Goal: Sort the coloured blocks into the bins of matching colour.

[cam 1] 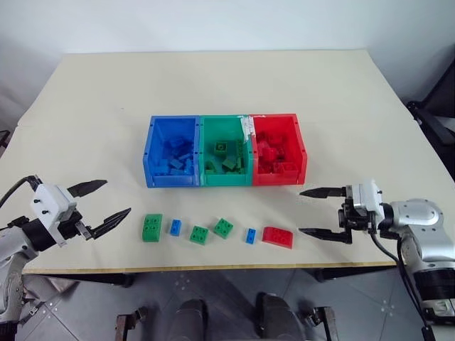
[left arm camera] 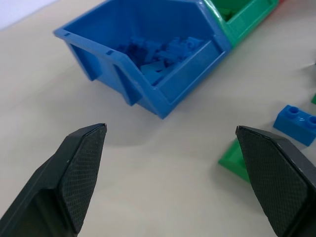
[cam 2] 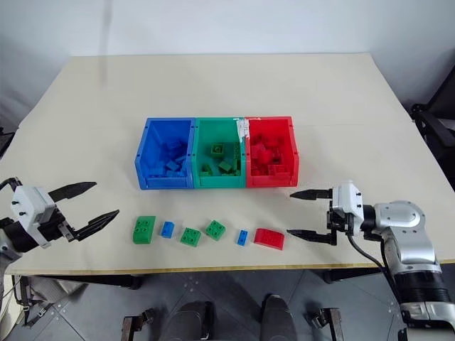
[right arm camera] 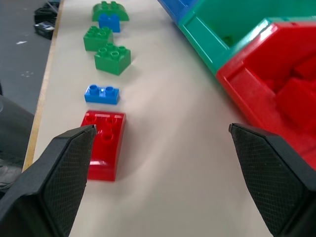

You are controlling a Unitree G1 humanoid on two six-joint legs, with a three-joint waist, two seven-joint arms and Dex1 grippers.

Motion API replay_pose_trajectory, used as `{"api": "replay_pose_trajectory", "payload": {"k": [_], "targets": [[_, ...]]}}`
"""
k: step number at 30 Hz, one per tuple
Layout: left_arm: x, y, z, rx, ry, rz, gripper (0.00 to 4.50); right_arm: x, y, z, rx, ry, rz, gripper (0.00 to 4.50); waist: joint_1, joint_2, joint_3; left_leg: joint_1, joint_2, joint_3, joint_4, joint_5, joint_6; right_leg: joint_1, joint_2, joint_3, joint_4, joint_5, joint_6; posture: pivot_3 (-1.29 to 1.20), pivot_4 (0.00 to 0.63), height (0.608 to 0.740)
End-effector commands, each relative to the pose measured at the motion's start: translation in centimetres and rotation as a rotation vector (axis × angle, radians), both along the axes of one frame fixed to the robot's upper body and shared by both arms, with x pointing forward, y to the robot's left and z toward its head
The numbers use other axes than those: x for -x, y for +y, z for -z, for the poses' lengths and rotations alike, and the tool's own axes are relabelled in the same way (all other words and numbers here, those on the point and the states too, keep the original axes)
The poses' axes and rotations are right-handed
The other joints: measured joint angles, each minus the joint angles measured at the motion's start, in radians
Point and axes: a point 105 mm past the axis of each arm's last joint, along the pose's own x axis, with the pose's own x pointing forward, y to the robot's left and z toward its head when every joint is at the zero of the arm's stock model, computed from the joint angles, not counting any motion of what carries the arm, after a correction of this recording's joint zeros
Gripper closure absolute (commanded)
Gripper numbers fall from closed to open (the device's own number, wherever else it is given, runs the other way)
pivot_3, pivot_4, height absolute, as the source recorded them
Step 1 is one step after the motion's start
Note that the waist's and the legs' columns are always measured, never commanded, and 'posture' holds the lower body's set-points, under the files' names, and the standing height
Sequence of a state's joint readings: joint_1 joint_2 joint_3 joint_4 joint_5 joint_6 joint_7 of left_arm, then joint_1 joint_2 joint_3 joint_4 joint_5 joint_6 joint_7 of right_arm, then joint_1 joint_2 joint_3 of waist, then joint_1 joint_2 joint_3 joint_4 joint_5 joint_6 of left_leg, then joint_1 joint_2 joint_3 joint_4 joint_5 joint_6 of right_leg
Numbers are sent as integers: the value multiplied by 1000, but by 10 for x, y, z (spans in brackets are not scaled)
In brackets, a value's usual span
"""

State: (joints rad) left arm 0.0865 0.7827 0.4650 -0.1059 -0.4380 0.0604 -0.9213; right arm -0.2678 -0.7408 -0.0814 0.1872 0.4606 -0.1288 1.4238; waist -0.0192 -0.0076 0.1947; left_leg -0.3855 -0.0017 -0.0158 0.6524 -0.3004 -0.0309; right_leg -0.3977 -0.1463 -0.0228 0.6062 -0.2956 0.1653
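Note:
Several coloured blocks lie in a row near the table's front edge: three green ones [cam 1: 151, 227] [cam 1: 199, 234] [cam 1: 223, 227], two small blue ones [cam 1: 175, 227] [cam 1: 251, 236] and a wide red one [cam 1: 277, 236]. Behind them stand the joined bins, blue [cam 1: 170, 181], green [cam 1: 226, 180] and red [cam 1: 279, 177], each holding blocks of its own colour. My left gripper [cam 1: 118, 197] hovers open to the left of the row, empty. At the right end, my right gripper [cam 1: 300, 212] is open and empty, pointing at the red block [right arm camera: 103, 143].
The table's front edge [cam 1: 213, 268] runs just below the row of blocks. Bare tabletop [cam 1: 213, 85] stretches behind the bins and on both sides of them. A dark object [cam 1: 434, 114] stands off the table at the far right.

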Motion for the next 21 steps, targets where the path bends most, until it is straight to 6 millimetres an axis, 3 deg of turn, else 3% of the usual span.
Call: {"api": "replay_pose_trajectory", "payload": {"k": [1, 4, 7, 11, 14, 15, 17, 21], "targets": [[-1, -7, 1, 36, 51, 29, 42, 4, -4, -13, -19, -63, 26, 0, 0, 0, 0, 0, 0, 0, 0, 0, 0, 0, 0, 0, 0, 0, 0, 0, 150, 740], [2, -39, 6, 64, 104, 171, 42, 9, -23, -14, 18, -70, 91, 0, 2, 0, 0, 0, 0, 0, 0, 0, 0, 0, 0, 0, 1, 0, 0, 0, 150, 740], [10, -85, 7, 36, 134, 363, 42, 18, -51, -13, 88, -48, 169, 0, 23, 0, 0, -1, -1, 0, 2, -1, 1, 0, -1, 1, 1, 0, 0, 0, 150, 740], [14, -122, 4, 21, 117, 504, 42, 26, -66, -9, 196, -8, 226, 0, 33, 0, 0, 0, -1, 0, 6, -2, 2, 3, -1, 1, 1, 1, 1, 0, 150, 740], [14, -129, 5, 5, 116, 543, 42, 32, -50, -11, 171, 23, 175, 0, 24, 0, 0, 1, 0, 0, 6, -2, 2, 3, 0, 1, 1, 1, 1, 0, 150, 740], [13, -128, 8, 3, 122, 545, 42, 33, -33, -13, 151, 41, 126, 0, 18, 0, 0, 1, 0, 0, 6, -2, 2, 3, 0, 1, 1, 1, 1, 0, 150, 740], [12, -123, 12, -11, 120, 537, 42, 32, -9, -13, 167, 72, 91, 0, 10, 1, 0, 2, 0, 1, 6, -2, 2, 3, 0, 1, 2, 1, 1, 0, 150, 740], [14, -108, 11, -16, 122, 501, 42, 28, 19, -2, 253, 187, 86, 0, 17, 0, 0, 2, 0, 0, 7, -2, 1, 3, 1, 1, 2, 0, 1, 0, 150, 740]]}}
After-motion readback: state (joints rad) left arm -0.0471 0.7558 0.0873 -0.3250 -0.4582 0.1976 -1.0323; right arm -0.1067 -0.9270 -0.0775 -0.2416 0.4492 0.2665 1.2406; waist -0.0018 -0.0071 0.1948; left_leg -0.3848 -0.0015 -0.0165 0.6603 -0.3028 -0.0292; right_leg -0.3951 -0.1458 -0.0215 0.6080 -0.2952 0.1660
